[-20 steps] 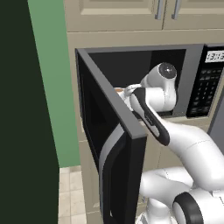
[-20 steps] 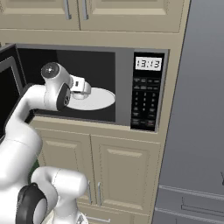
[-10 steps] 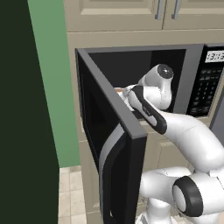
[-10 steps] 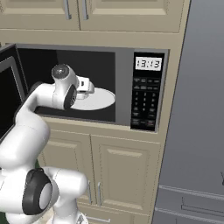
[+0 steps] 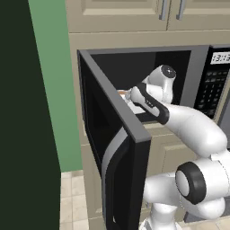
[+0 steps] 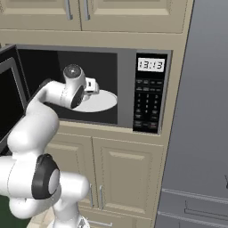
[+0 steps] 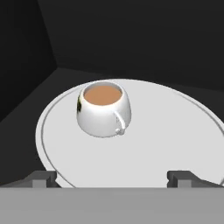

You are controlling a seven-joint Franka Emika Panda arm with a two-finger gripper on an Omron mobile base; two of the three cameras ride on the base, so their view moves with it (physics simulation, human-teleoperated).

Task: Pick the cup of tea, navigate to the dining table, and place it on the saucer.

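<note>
The cup of tea (image 7: 104, 113) is a small white rounded cup with brown tea inside. It stands upright on the round white turntable plate (image 7: 175, 131) inside the open microwave, with its handle turned toward the hand. My gripper (image 7: 111, 178) is open, and its two dark fingertips (image 7: 41, 177) sit wide apart at the plate's near rim, short of the cup. In the right base view my hand (image 6: 91, 84) reaches into the microwave cavity above the turntable plate (image 6: 100, 101). The dining table and the saucer are out of view.
The microwave door (image 5: 117, 148) stands swung open on the left, close beside my arm. The control panel (image 6: 149, 95) with its clock is right of the cavity. Cream cabinets (image 6: 124, 173) lie below it, and a grey fridge (image 6: 200, 133) is on the right.
The hand has reached a little deeper into the microwave, toward the cup. The elbow has risen slightly. The gripper stays open.
</note>
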